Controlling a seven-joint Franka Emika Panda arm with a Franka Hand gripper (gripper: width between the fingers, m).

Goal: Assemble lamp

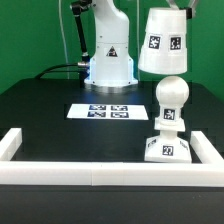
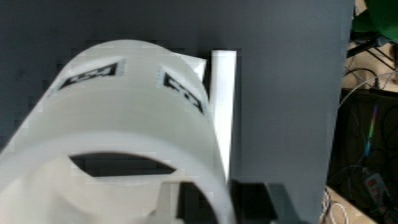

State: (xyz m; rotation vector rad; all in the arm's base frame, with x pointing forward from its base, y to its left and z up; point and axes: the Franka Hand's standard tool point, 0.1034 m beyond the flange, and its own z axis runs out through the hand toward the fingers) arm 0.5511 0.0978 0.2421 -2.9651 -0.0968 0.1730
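Hanging above the bulb (image 1: 171,100) and base (image 1: 167,147) near the desk's front edge: shade (image 1: 163,42), pinched by gripper (image 2: 217,196) at its rim. Looks light, stiff, slippery-ish; rim grip seems right.

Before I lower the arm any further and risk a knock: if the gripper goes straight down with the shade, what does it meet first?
Probably the bulb: the shade held by the gripper hangs just above it, slightly to the exterior view's left. Depth alignment is unclear.
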